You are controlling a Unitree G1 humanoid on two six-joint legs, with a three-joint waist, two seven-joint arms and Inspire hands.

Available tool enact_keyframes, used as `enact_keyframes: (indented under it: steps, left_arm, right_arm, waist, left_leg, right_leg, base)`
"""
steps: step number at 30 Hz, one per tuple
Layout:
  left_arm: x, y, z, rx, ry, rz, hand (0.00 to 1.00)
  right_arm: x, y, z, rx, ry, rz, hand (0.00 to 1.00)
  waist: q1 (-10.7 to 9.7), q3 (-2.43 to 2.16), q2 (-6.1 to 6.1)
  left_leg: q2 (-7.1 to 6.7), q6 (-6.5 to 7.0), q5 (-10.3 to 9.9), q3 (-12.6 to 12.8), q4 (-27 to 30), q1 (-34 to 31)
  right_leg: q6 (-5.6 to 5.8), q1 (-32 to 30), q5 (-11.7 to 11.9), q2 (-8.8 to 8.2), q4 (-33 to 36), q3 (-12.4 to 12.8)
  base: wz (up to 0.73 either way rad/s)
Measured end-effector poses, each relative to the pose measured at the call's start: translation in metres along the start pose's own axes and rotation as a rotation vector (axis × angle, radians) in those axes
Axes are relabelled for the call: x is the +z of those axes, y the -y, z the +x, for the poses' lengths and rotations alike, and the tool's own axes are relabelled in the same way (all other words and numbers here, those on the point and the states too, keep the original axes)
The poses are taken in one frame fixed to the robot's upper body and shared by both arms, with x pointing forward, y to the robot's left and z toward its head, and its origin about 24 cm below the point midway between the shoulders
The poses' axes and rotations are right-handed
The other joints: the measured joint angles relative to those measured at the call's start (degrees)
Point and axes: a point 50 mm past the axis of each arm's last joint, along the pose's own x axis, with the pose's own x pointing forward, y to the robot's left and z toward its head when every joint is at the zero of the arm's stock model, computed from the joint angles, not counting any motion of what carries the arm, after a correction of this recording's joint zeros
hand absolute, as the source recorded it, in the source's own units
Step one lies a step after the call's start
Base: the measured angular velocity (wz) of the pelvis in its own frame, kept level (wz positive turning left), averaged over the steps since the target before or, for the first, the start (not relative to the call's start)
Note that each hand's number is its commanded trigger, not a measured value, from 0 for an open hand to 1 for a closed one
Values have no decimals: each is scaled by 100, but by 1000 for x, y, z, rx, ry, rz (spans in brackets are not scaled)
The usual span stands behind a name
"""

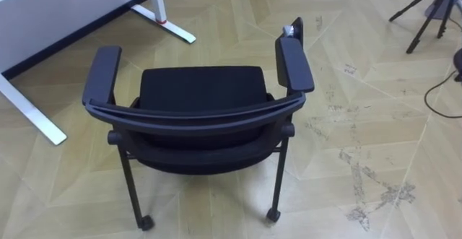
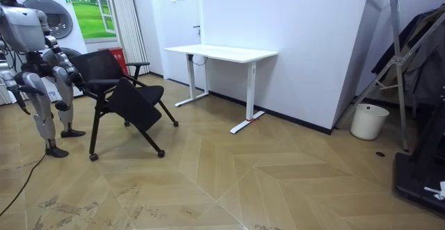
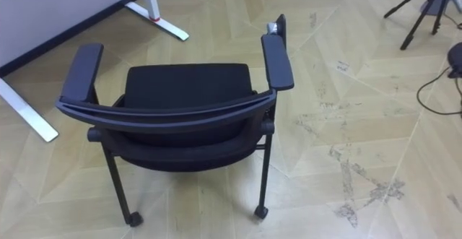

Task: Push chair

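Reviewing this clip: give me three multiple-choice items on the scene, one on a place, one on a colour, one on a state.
1. Seen from the robot's head, where is the white desk?
A. Beyond the chair, to the robot's left
B. To the chair's right
C. Between the robot and the chair

2. What colour is the chair?
A. White
B. Black
C. Red

3. How does the chair stand?
A. On its side
B. Upside down
C. Upright on its legs

Answers:
1 A: the desk's white legs show at the eye views' upper left, past the chair.
2 B: nearly all of it is black.
3 C: its wheels rest on the floor.
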Motion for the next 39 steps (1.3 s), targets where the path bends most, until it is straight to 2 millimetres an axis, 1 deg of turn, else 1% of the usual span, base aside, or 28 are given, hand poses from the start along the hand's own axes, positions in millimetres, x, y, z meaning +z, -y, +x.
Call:
enact_keyframes:
  steps: [4,9,11,12,13,14,16,18,20,21,22,23,24,25,26,28,29,30,32,33,34,36,38,39]
  left_arm:
    - [0,0,0,8,0,-4,0]
    - [0,-2,0,31,0,-67,0]
    - [-7,-9,-2,57,-7,-113,0]
    - [-7,-10,-2,63,-6,-124,0]
    - [-7,-13,-2,81,-6,-147,0]
    - [-8,-17,-3,103,-7,-168,0]
    - [-9,-23,-4,134,-9,-184,0]
    - [-6,-30,-4,167,1,-197,0]
    - [6,-43,-6,215,40,-176,0]
    - [11,-47,-6,227,53,-163,0]
    - [21,-54,-7,256,85,-153,0]
    - [32,-61,-8,286,111,-157,0]
    - [38,-64,-8,299,126,-150,0]
    - [48,-72,-10,329,152,-132,0]
    - [58,-80,-12,362,177,-142,0]
    - [69,-91,-15,415,209,-155,0]
    - [77,-97,-18,446,236,-160,0]
    - [82,-99,-19,461,250,-150,0]
    - [101,-106,-26,509,320,-112,0]
    - [105,-107,-28,521,339,-92,0]
    - [114,-111,-32,547,369,-53,0]
    - [127,-119,-40,595,419,-9,0]
    - [152,-125,-51,656,502,45,0]
    - [158,-126,-54,673,524,61,0]
  right_arm:
    - [0,2,0,-24,2,2,0]
    - [-1,6,0,-46,-1,20,0]
    - [-3,10,-1,-69,-2,47,0]
    - [-3,12,-1,-76,-2,53,0]
    - [-5,15,-2,-89,-4,59,0]
    - [-5,16,-2,-95,-4,74,0]
    - [-6,19,-3,-101,-7,81,0]
    - [-8,22,-4,-111,-8,84,0]
    - [-4,27,-4,-125,3,69,0]
    - [-4,29,-4,-131,4,61,0]
    - [3,32,-4,-140,19,50,0]
    - [5,38,-5,-155,25,43,0]
    - [7,39,-5,-159,30,32,0]
    - [11,42,-5,-166,38,15,0]
    - [14,45,-6,-174,47,23,0]
    - [18,51,-7,-191,57,18,0]
    - [19,55,-7,-204,58,18,0]
    - [18,56,-8,-208,56,24,0]
    - [16,58,-8,-214,45,36,0]
    - [16,59,-9,-216,43,36,0]
    - [17,59,-9,-220,46,37,0]
    - [19,60,-9,-221,50,30,0]
    - [18,60,-9,-221,47,23,0]
    - [18,60,-9,-221,47,23,0]
  waist:
    - [3,-2,3]
    - [26,-19,24]
    - [40,-2,55]
    - [40,1,69]
    - [36,-7,59]
    - [41,8,91]
    - [50,-1,109]
    - [46,-6,149]
    - [51,-21,219]
    - [46,-20,241]
    - [49,-23,272]
    - [46,-8,350]
    - [44,-2,350]
    - [52,-2,421]
    - [45,-7,461]
    - [40,-11,493]
    - [46,-20,545]
    - [43,-20,560]
    - [67,-31,621]
    - [74,-33,635]
    - [72,-26,667]
    - [41,-28,671]
    - [39,-35,685]
    - [40,-36,687]
  left_leg:
    - [-2,0,0,-2,0,0]
    - [-1,0,0,11,8,23]
    - [0,0,0,16,1,97]
    - [0,0,0,16,3,113]
    - [1,0,0,20,5,133]
    - [1,0,0,21,2,151]
    - [3,0,0,19,4,162]
    - [5,0,0,20,5,162]
    - [7,0,0,20,5,171]
    - [7,0,0,23,6,179]
    - [7,0,0,38,4,205]
    - [6,0,0,44,1,217]
    - [7,0,0,60,-1,229]
    - [7,0,0,71,-1,237]
    - [7,-1,-1,71,-4,245]
    - [7,-6,-4,82,-22,262]
    - [8,-26,-16,83,-21,255]
    - [8,-31,-20,83,-21,248]
    - [3,-32,-20,79,-21,248]
    - [3,-32,-20,79,-20,252]
    - [3,-32,-20,74,-19,253]
    - [5,-32,-20,64,-18,249]
    - [7,-32,-20,64,-17,248]
    - [6,-32,-20,64,-16,247]
  right_leg:
    - [-1,1,-12,0,-1,3]
    - [-7,1,-32,0,34,28]
    - [-11,31,-73,2,90,58]
    - [-12,46,-78,5,89,67]
    - [-13,65,-91,6,89,69]
    - [-14,81,-98,8,89,68]
    - [-15,93,-101,9,91,71]
    - [-16,94,-100,9,100,69]
    - [-16,97,-100,9,115,70]
    - [-16,100,-100,9,123,72]
    - [-16,101,-100,8,160,86]
    - [-18,104,-101,7,180,93]
    - [-21,106,-103,7,186,100]
    - [-27,109,-107,8,194,116]
    - [-34,110,-117,14,201,143]
    - [-33,111,-119,15,216,149]
    - [-28,97,-124,15,231,140]
    - [-26,79,-130,11,252,141]
    - [-27,56,-150,0,307,144]
    - [-28,56,-151,0,313,152]
    - [-29,59,-152,0,320,154]
    - [-29,59,-151,0,322,145]
    - [-31,74,-152,0,323,139]
    - [-31,74,-152,0,324,143]
  base:
    - [0]
    - [-1]
    - [-7]
    - [-5]
    - [0]
    - [0]
    - [0]
    - [0]
    - [0]
    - [0]
    - [0]
    - [0]
    - [0]
    - [0]
    - [0]
    - [0]
    - [0]
    - [5]
    - [2]
    - [0]
    - [0]
    - [2]
    - [5]
    - [4]
